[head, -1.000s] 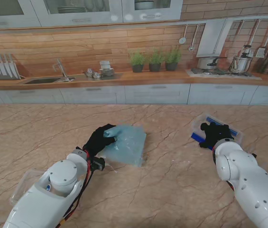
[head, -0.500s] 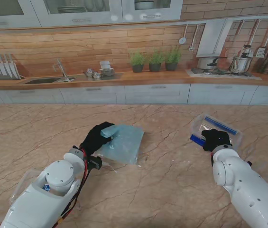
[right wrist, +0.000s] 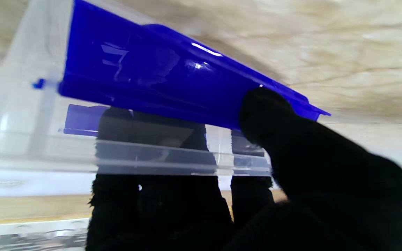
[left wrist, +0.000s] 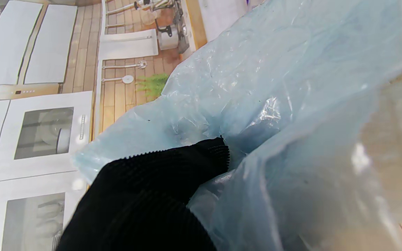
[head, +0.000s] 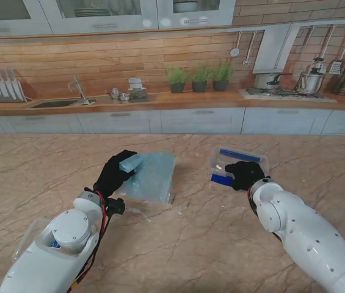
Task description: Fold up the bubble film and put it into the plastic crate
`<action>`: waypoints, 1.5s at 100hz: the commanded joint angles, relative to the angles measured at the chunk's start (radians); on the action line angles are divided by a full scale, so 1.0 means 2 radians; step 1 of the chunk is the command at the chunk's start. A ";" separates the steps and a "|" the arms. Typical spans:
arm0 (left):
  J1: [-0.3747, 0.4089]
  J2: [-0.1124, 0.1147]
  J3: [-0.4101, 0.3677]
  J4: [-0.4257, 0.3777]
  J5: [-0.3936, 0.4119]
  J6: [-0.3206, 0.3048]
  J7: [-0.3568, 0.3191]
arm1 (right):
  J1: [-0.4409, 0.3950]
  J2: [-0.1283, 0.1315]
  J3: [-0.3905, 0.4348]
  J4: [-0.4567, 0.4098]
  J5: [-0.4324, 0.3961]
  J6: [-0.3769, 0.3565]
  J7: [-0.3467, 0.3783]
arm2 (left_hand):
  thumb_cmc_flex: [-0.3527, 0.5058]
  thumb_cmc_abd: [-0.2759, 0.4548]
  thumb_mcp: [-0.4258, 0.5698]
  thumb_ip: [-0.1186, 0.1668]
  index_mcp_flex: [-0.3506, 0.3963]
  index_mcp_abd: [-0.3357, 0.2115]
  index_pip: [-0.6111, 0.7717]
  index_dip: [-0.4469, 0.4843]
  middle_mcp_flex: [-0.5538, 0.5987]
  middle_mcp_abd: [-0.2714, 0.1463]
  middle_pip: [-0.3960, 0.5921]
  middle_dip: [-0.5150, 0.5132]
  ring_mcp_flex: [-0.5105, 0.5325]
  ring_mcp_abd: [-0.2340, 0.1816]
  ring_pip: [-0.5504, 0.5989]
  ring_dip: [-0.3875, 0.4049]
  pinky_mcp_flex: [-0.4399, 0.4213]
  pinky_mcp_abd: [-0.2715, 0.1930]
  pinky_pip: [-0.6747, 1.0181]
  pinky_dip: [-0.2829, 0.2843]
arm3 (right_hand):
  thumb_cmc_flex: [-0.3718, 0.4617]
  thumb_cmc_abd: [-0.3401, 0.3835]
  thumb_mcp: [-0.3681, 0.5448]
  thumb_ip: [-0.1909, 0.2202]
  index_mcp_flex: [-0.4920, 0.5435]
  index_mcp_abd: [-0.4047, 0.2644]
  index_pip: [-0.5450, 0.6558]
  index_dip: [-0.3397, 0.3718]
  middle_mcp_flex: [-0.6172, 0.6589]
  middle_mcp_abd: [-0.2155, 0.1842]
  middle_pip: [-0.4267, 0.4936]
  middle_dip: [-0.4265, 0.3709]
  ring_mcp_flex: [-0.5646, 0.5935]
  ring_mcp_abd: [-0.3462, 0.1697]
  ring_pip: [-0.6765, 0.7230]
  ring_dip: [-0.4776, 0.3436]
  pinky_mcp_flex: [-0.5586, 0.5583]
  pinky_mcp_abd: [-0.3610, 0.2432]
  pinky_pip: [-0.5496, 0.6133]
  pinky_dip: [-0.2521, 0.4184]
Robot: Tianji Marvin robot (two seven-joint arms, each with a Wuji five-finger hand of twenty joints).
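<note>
The pale blue bubble film (head: 151,176) is folded into a flat pad at the table's middle left. My left hand (head: 115,173), in a black glove, is shut on its near left edge and holds that edge lifted. In the left wrist view the film (left wrist: 274,104) drapes over the black fingers (left wrist: 159,188). The clear plastic crate (head: 238,163) with blue handles sits right of the film. My right hand (head: 243,175) is shut on its near rim. In the right wrist view the thumb (right wrist: 281,118) presses the blue handle (right wrist: 159,80) while other fingers show through the clear wall.
A clear plastic lid or tray (head: 29,238) lies by my left arm at the table's near left edge. Marble table top (head: 178,244) spreads between both arms. Kitchen counter with sink, plants and pots runs along the far wall.
My right hand has dragged the crate well to the left, toward the film. My left hand has shifted the film slightly left and farther from me, still gripping its edge.
</note>
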 commanded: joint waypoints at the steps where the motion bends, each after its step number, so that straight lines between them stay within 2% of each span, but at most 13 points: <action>1: 0.007 0.000 -0.004 -0.008 0.000 -0.006 0.006 | 0.016 -0.013 -0.015 -0.005 0.002 -0.013 0.001 | 0.030 0.017 0.000 0.006 0.010 -0.023 0.021 0.013 0.004 -0.021 0.005 0.008 -0.001 -0.004 0.014 0.012 0.003 -0.019 0.022 0.013 | 0.031 0.015 0.026 -0.008 0.030 -0.064 0.047 0.014 0.011 0.002 0.015 0.007 0.017 -0.005 0.017 0.009 0.006 -0.015 0.027 0.010; 18: 0.017 -0.002 -0.013 -0.016 0.006 -0.024 0.025 | 0.065 -0.022 -0.084 0.028 0.032 -0.043 -0.003 | 0.029 0.016 0.000 0.008 0.014 -0.024 0.020 0.012 0.008 -0.021 0.005 0.010 0.002 -0.005 0.017 0.011 0.006 -0.019 0.023 0.018 | 0.031 0.017 0.024 -0.007 0.029 -0.066 0.047 0.014 0.011 0.001 0.016 0.007 0.017 -0.007 0.017 0.009 0.006 -0.016 0.028 0.010; 31: 0.022 -0.003 -0.019 -0.020 0.009 -0.032 0.036 | 0.095 -0.032 -0.131 0.052 0.060 -0.049 -0.004 | 0.028 0.016 0.002 0.009 0.015 -0.024 0.020 0.012 0.010 -0.022 0.005 0.010 0.003 -0.005 0.019 0.010 0.009 -0.020 0.024 0.021 | 0.031 0.017 0.023 -0.007 0.029 -0.064 0.047 0.014 0.011 0.002 0.016 0.007 0.017 -0.007 0.017 0.009 0.007 -0.016 0.028 0.010; 44: 0.025 -0.004 -0.023 -0.022 0.008 -0.035 0.041 | 0.109 -0.041 -0.159 0.067 0.084 -0.055 -0.002 | 0.028 0.017 0.003 0.009 0.016 -0.024 0.020 0.012 0.011 -0.020 0.005 0.010 0.003 -0.004 0.021 0.009 0.009 -0.019 0.024 0.022 | 0.030 0.017 0.022 -0.006 0.030 -0.068 0.047 0.014 0.011 0.002 0.016 0.006 0.015 -0.005 0.018 0.010 0.005 -0.015 0.028 0.011; 55: 0.027 -0.005 -0.025 -0.024 0.006 -0.034 0.045 | 0.110 -0.041 -0.173 0.071 0.085 -0.066 -0.003 | 0.025 0.024 -0.001 0.012 0.018 -0.025 0.019 0.011 0.013 -0.020 0.005 0.011 0.004 -0.005 0.027 0.010 0.009 -0.019 0.033 0.032 | 0.029 0.018 0.020 -0.006 0.030 -0.071 0.047 0.014 0.012 0.001 0.016 0.006 0.015 -0.005 0.018 0.011 0.004 -0.015 0.028 0.012; 102: 0.027 -0.010 -0.022 -0.025 0.009 -0.030 0.064 | 0.113 -0.040 -0.195 0.085 0.087 -0.080 -0.001 | 0.021 0.027 -0.006 0.021 0.020 -0.026 0.024 0.013 0.016 -0.022 0.007 0.019 0.001 -0.002 0.038 0.008 0.007 -0.017 0.029 0.059 | 0.028 0.024 0.008 -0.002 0.024 -0.071 0.039 0.009 -0.005 0.003 0.006 0.003 -0.004 0.002 0.004 0.007 -0.032 -0.006 -0.002 0.000; 111: 0.027 -0.010 -0.022 -0.025 0.008 -0.028 0.063 | 0.109 -0.038 -0.190 0.080 0.081 -0.083 -0.002 | 0.021 0.027 -0.007 0.021 0.020 -0.025 0.024 0.014 0.017 -0.021 0.007 0.020 0.000 -0.001 0.039 0.007 0.007 -0.017 0.028 0.062 | 0.029 0.027 0.007 -0.001 0.022 -0.074 0.040 0.010 -0.010 0.003 0.003 0.002 -0.009 0.003 0.000 0.006 -0.046 0.000 -0.020 -0.009; 150: 0.025 -0.009 -0.019 -0.026 0.005 -0.019 0.058 | 0.092 -0.027 -0.154 0.052 0.049 -0.100 -0.009 | 0.020 0.030 -0.009 0.023 0.020 -0.025 0.023 0.014 0.017 -0.021 0.004 0.021 -0.001 -0.001 0.040 0.005 0.007 -0.017 0.025 0.068 | 0.026 0.033 -0.002 0.000 0.018 -0.079 0.040 0.013 -0.018 0.000 -0.002 0.002 -0.017 0.000 -0.006 0.004 -0.055 0.002 -0.028 -0.015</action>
